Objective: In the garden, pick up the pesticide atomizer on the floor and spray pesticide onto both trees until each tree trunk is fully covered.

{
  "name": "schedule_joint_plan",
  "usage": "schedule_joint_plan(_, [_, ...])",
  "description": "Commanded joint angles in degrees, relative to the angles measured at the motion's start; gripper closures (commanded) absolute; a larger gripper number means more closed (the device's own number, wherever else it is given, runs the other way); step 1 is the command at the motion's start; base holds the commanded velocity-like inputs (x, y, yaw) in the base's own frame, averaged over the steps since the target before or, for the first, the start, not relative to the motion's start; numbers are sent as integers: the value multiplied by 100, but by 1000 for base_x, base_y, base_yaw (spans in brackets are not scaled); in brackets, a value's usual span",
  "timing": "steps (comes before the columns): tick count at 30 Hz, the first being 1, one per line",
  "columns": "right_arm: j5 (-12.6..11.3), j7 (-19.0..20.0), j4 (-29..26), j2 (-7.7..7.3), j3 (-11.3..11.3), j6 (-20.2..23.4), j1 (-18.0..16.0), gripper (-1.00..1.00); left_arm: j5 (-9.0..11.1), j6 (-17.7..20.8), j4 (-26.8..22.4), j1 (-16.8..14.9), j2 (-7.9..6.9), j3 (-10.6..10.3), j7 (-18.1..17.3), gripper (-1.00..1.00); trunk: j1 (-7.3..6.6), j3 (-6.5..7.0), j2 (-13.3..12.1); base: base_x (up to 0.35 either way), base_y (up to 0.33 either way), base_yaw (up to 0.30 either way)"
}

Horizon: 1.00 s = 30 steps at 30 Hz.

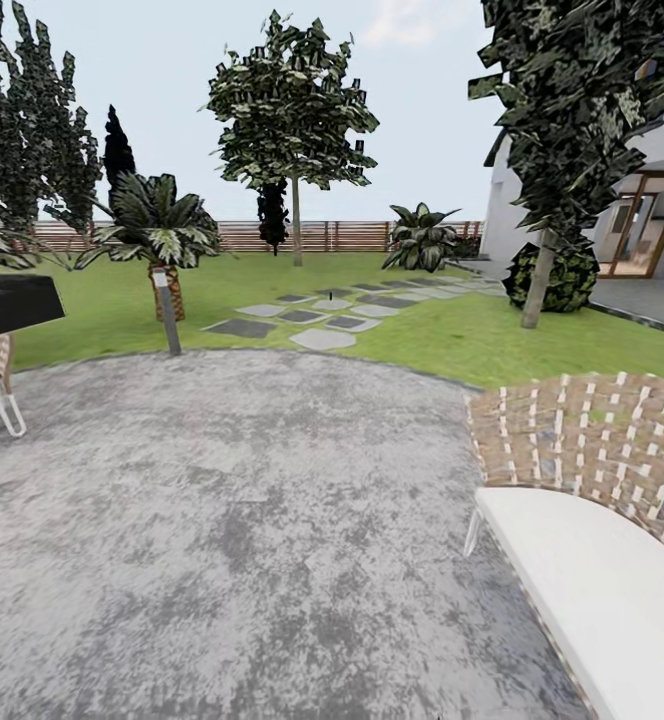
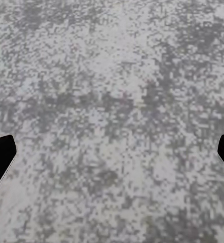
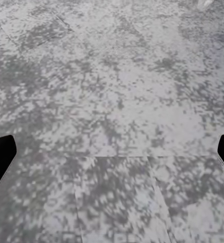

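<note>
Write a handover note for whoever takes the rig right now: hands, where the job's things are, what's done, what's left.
Left hand: open, empty, hanging over mottled grey paving.
Right hand: open, empty, over the same paving.
Trees: one across the lawn by the fence, one on the right near the house; both trunks look unsprayed.
Atomizer: not located from here; neither hand holds it.
Surroundings: wicker chair close on the right, stepping stones leading across the grass.
Done: nothing yet.
Left: find and grasp the atomizer, then spray both trunks fully.

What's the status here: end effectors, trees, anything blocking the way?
Left end effector and right end effector open, empty, over grey paving. Two trees ahead on the lawn, centre and right. Wicker chair close right; lamp post at patio edge.
</note>
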<state>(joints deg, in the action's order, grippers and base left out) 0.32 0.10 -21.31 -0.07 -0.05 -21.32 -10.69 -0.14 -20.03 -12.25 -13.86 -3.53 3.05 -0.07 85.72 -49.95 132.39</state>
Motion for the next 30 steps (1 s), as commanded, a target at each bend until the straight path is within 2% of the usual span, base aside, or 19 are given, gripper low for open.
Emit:
schedule_joint_plan(1, [0, 0, -2, -2, -4, -17, -3, -100, -3, -19, 5, -4, 2, 21, -2, -100, 2, -6, 2, 339, 0, 0])
schedule_joint_plan(30, [-6, -35, 4, 4, -17, -12, -3, -100, -2, -19, 4, -3, 2, 21, -2, -100, 2, -6, 2, 339, 0, 0])
